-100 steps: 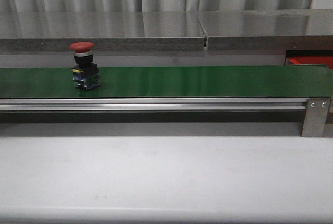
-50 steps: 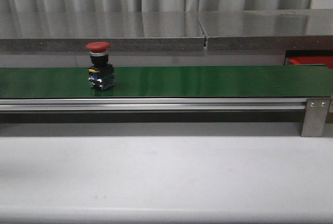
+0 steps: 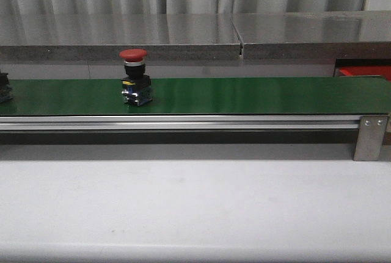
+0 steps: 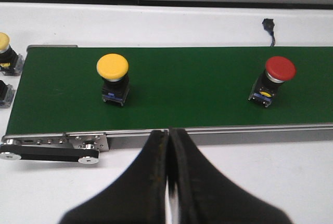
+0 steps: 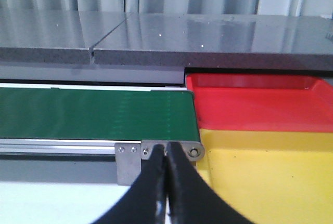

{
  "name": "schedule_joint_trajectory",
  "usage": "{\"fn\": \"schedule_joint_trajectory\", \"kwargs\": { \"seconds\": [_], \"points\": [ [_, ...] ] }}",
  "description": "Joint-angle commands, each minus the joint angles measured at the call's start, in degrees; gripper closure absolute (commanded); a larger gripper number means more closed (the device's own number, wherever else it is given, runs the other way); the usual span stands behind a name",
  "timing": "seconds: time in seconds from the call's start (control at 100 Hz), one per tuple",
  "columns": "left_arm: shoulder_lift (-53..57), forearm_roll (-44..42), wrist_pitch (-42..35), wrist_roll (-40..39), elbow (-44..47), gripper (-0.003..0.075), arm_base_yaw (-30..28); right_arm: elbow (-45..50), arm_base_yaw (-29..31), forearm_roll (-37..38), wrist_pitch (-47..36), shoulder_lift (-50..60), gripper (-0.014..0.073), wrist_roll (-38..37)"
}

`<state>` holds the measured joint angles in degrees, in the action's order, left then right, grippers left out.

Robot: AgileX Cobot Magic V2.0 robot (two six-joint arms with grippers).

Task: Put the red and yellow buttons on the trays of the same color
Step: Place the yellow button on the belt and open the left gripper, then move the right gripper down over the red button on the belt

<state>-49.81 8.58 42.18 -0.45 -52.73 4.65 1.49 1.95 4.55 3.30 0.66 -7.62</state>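
Red button (image 3: 134, 77) upright on green belt (image 3: 256, 95), left part; yellow button (image 4: 113, 78) nearer left end. Left gripper (image 4: 168, 146), right gripper (image 5: 166, 154): fingers together, empty.

The left gripper (image 4: 168, 146) has its black fingers pressed together, tips over the near metal rail (image 4: 208, 133) of the green conveyor belt (image 4: 187, 89). Beyond the tips, a yellow mushroom push-button (image 4: 113, 77) and a red mushroom push-button (image 4: 273, 79) stand upright on the belt, one to each side and well apart. Past the yellow one, off the belt's end, another yellow-capped button (image 4: 6, 55) shows at the frame edge.
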Motion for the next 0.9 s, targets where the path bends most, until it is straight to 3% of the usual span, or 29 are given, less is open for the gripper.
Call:
{"fn": "schedule_joint_trajectory", "kwargs": {
  "seconds": [0.0,0.29,0.49,0.89],
  "points": [
    [5.25,1.08,-5.37,-0.12,2.52,0.0741,0.44,-1.24,-0.04,0.05,-7.47,1.06,0.0711,0.38],
    [21.43,1.08,-2.24,-0.12,12.74,0.0741,0.44,-1.61,-0.04,0.11,-14.09,1.06,0.0711,0.38],
    [26.85,0.97,-0.92,-0.12,13.43,0.0741,0.44,-7.43,-0.09,1.10,-2.16,-1.02,0.0711,0.38],
    [27.57,0.97,-0.79,-0.12,13.43,0.0741,0.44,-22.82,-0.14,1.11,6.55,-17.22,0.0711,0.38]
  ]
}}
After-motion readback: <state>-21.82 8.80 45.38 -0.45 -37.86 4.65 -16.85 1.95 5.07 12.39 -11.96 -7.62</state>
